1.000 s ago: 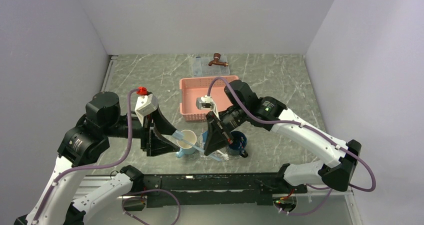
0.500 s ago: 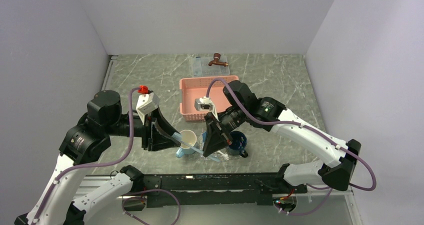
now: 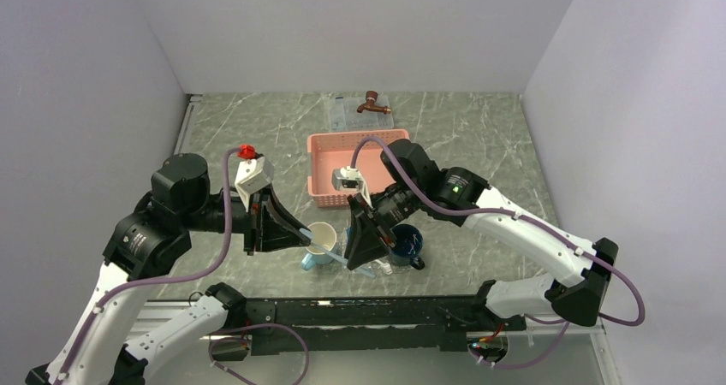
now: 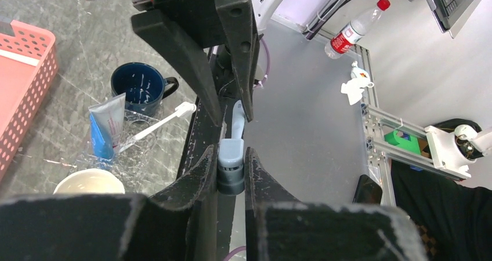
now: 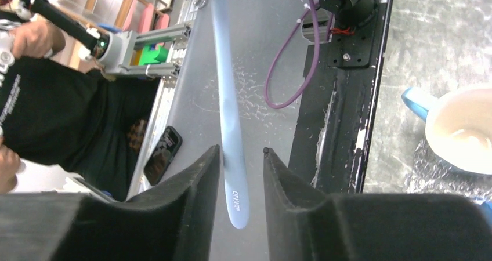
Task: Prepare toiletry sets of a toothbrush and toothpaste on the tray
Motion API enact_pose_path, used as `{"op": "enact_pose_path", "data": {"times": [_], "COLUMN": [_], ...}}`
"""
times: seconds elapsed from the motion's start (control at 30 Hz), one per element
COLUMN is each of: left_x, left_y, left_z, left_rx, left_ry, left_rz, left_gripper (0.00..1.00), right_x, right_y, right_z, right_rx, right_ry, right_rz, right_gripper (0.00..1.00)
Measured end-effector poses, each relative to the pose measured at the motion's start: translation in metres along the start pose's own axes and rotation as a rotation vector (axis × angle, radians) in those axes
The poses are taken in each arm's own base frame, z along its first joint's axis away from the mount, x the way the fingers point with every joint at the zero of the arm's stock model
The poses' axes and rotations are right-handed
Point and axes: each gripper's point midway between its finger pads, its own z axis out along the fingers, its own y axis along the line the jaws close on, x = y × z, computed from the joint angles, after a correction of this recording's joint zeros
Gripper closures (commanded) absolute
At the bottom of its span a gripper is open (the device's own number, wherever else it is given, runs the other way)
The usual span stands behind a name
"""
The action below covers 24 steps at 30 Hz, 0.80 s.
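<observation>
A cream mug [image 3: 321,241] with a blue outside stands just under the left gripper's [image 3: 301,231] fingertips. A dark blue mug [image 3: 407,243] stands close behind the right gripper [image 3: 350,262]. Between the two mugs, just below the right gripper's tips, lies the tray [image 4: 134,156]. It holds a toothpaste [image 4: 104,130] tube, with a white toothbrush [image 4: 155,125] lying slanted beside the tube and its head reaching past the tray's edge. The pink basket [image 3: 353,164] sits beyond both grippers, on the far side of the right wrist. Farther back still, a brown tap-shaped thing [image 3: 373,103] rests on a larger clear tray [image 3: 342,109].

The two grippers face each other tip to tip above the cream mug, with a pale blue toothbrush [image 5: 228,122] spanning the gap between them. The left gripper's fingers [image 4: 204,171] are closed on the thick grey-blue end of it, pressing from both sides. The right gripper's fingers [image 5: 197,180] stand a little apart around the other end. The handle runs between them with a gap showing on at least one side, so they are not clamping it.
</observation>
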Motion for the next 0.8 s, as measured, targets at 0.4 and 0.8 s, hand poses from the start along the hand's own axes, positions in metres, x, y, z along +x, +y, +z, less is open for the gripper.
{"op": "enact_pose_path", "data": {"times": [0.4, 0.8], "left_x": [0.008, 0.037], "left_y": [0.008, 0.035], "left_z": [0.001, 0.000], "left_rx": [-0.034, -0.215], "left_ry": [0.020, 0.086], "left_rz": [-0.036, -0.197], "left_gripper": [1.00, 1.00], "right_x": [-0.017, -0.024], "right_y": [-0.012, -0.038], "right_z": [-0.028, -0.084], "right_rx": [0.287, 0.695], "right_ry": [-0.105, -0.252], "right_rz": [-0.063, -0.037], "right_gripper": [0.39, 0.38]}}
